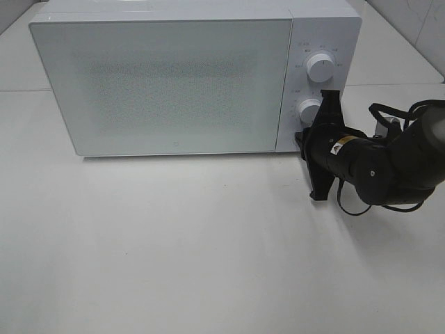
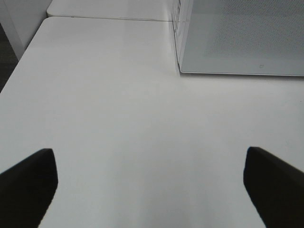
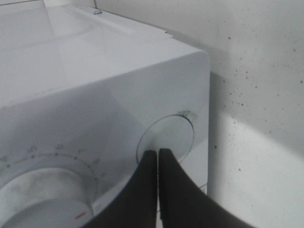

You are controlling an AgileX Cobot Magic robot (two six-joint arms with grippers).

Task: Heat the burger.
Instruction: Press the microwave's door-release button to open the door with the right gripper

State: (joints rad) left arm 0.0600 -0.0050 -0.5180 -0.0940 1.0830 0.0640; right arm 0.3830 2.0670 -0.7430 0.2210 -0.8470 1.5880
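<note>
The burger is out of view in every frame. A white microwave point(image 1: 174, 83) stands at the back of the table with its door closed. My right gripper point(image 1: 306, 134) is at the control panel, its jaws shut, and its fingertips point(image 3: 153, 159) press against the round button below the lower knob. In the left wrist view my left gripper point(image 2: 149, 156) hovers over bare table, wide open with nothing between its fingers, and the microwave's front corner point(image 2: 183, 66) lies ahead of it. The left arm does not show in the exterior high view.
The upper knob point(image 1: 320, 67) sits above the lower knob point(image 1: 309, 111) on the panel. A white table point(image 1: 181, 243) stretches in front of the microwave. A seam between two table tops point(image 2: 109, 18) runs behind. A tiled wall point(image 1: 417, 28) rises at the back right.
</note>
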